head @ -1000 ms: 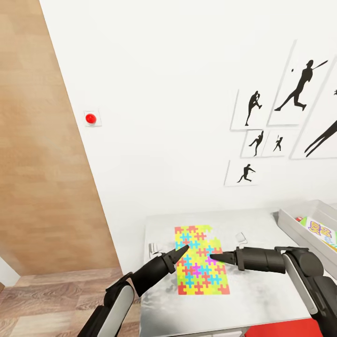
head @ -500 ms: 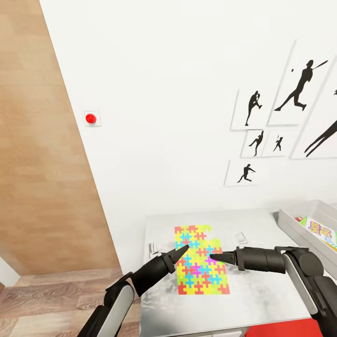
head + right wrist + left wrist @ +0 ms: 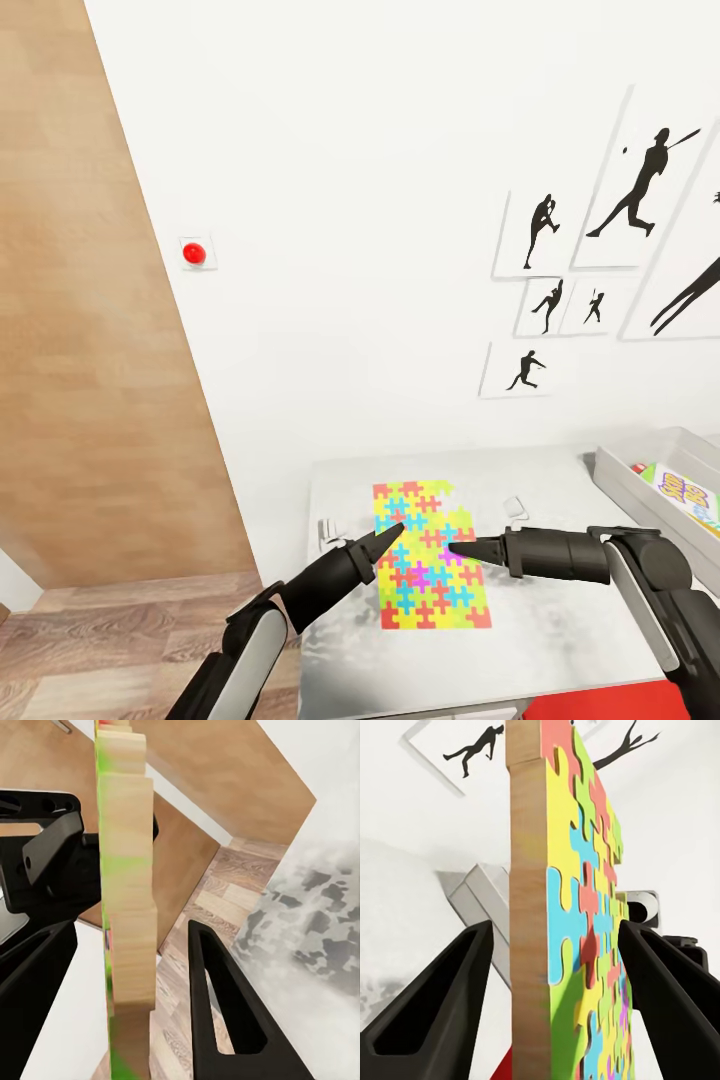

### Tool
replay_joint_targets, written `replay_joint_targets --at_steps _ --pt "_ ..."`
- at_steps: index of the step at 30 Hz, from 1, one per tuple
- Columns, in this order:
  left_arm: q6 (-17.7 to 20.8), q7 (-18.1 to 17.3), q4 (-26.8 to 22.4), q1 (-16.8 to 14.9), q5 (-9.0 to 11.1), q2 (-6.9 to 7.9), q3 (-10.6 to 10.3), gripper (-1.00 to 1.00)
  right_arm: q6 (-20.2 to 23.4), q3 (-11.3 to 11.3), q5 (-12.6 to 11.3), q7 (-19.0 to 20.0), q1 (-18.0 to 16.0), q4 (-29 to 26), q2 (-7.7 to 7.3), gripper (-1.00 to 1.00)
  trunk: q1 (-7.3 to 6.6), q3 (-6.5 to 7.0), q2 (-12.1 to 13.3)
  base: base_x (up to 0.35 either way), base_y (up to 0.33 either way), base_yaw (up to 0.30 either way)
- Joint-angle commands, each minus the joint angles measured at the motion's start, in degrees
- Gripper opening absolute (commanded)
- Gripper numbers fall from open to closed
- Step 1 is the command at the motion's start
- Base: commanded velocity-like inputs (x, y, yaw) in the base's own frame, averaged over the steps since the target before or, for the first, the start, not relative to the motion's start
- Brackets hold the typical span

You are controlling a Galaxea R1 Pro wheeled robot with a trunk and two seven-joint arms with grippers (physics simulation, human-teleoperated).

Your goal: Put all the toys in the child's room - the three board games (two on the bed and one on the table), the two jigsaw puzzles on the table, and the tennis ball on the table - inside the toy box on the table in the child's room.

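Note:
A jigsaw puzzle (image 3: 430, 560) of yellow, pink, blue and green pieces lies at the left end of the pale table (image 3: 560, 620). My left gripper (image 3: 388, 532) reaches in at its left edge and my right gripper (image 3: 458, 547) comes over its right half, tips facing each other. In the left wrist view the puzzle (image 3: 577, 945) stands edge-on between the open fingers (image 3: 450, 997). The right wrist view shows its wooden edge (image 3: 127, 907) between spread fingers (image 3: 217, 1005), with gaps on both sides. The grey toy box (image 3: 625, 480) at the right holds a board game (image 3: 688, 498).
The table's left edge (image 3: 312, 560) drops to wood-plank floor (image 3: 120, 630), beside a brown door panel (image 3: 90, 350). Small white bits (image 3: 514, 507) lie on the table. A red chair (image 3: 600, 702) shows at the table's front. Silhouette pictures (image 3: 640, 190) hang on the wall.

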Motion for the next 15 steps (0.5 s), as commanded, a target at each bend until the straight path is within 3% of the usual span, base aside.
replay_joint_targets --at_steps 1,15 --pt "0.2 0.1 0.1 0.0 0.0 -0.04 -0.1 -1.00 1.5 0.0 -1.5 0.4 0.0 -0.1 0.03 -1.00 0.03 -0.13 -0.1 0.000 0.000 0.000" --pt "-0.6 0.4 0.2 -0.1 -0.1 -0.04 -0.7 -1.00 1.5 0.0 -1.6 0.5 0.0 -0.1 0.01 -1.00 0.03 -0.13 -0.1 0.000 0.000 0.000"
